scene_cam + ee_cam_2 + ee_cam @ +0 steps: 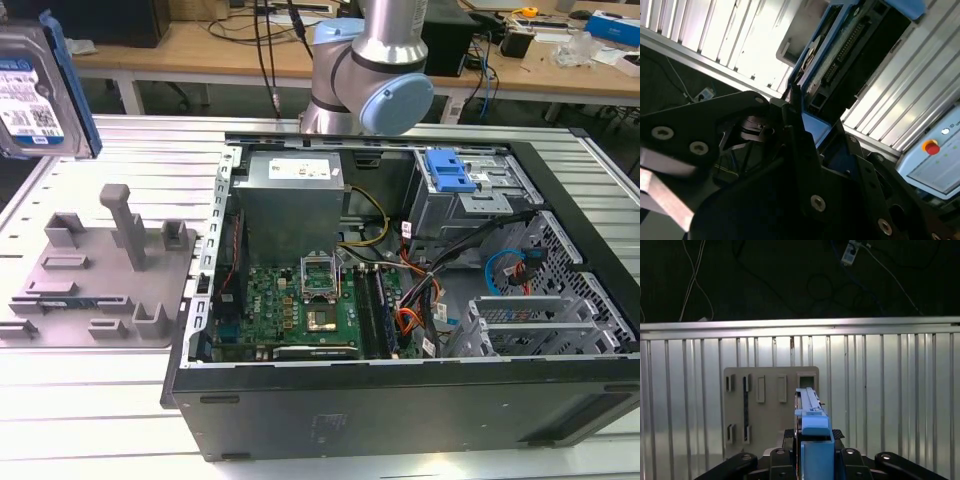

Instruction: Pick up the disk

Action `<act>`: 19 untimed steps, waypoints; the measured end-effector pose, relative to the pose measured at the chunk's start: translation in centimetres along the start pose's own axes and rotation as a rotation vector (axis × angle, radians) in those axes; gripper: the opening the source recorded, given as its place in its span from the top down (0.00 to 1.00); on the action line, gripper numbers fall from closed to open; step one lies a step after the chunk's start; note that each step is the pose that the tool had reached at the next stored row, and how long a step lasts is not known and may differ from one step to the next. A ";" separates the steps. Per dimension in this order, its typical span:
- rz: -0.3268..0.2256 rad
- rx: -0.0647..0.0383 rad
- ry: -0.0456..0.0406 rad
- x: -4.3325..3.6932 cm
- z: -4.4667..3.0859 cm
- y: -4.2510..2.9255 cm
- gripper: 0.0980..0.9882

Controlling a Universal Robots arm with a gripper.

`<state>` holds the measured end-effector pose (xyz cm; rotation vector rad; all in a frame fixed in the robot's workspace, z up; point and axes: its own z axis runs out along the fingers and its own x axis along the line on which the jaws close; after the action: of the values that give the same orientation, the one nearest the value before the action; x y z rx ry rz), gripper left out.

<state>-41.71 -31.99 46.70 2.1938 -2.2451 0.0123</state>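
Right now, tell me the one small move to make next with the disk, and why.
Probably a short, steady lift straight up. The disk already hangs high above the grey holder tray in the exterior view, and in the first wrist view the gripper holds it by its blue rail, edge-on above the tray, so nothing blocks it.

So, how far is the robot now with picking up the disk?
The pick looks done. In the exterior view the disk is up in the air, well above the grey holder tray, touching nothing on the table. In the first wrist view the gripper is closed on the disk's blue edge, with the tray far below it. For the pick itself, nothing appears left to do.
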 end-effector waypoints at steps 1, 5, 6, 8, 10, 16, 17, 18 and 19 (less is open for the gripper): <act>0.000 0.000 -0.0001 0.09 -0.55 0.00 0.70; 0.000 0.000 -0.0004 0.48 -2.98 -0.02 0.70; 0.000 0.000 -0.0008 0.48 -3.13 -0.02 0.70; 0.000 0.000 -0.0008 0.49 -3.13 -0.02 0.70; 0.000 0.000 -0.0007 0.49 -3.16 -0.02 0.70; 0.000 0.000 -0.0007 0.49 -3.23 -0.02 0.70; 0.000 0.000 -0.0008 0.49 -3.23 -0.02 0.70; 0.000 0.000 -0.0007 0.49 -3.24 -0.02 0.70; 0.000 0.000 -0.0007 0.49 -3.25 -0.02 0.70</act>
<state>-41.72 -32.45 49.96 2.1941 -2.2455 0.0116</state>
